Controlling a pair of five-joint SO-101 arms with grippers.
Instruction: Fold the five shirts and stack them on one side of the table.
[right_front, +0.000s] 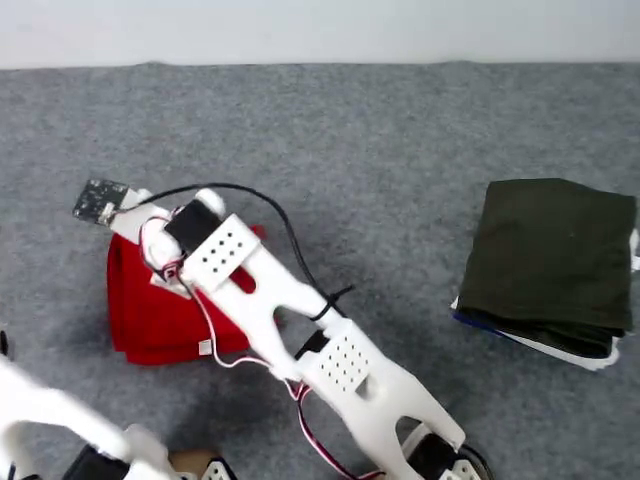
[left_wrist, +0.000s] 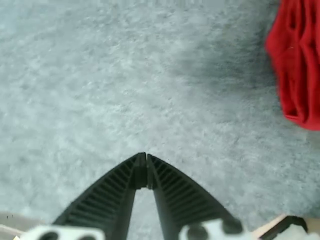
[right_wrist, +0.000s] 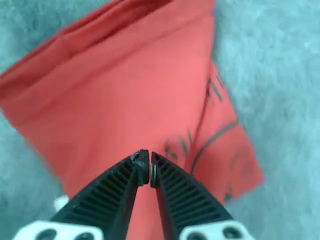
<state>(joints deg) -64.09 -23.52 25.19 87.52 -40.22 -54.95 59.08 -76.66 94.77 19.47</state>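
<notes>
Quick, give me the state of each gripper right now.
Left gripper: closed, holding nothing, over the grey felt-like table cover.
Right gripper: closed, empty, above the folded red fabric shirt.

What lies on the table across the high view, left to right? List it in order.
Folded red shirt → stack of folded shirts, a dark green one on top. The right arm reaches across the red shirt and the middle, so it is left out.
</notes>
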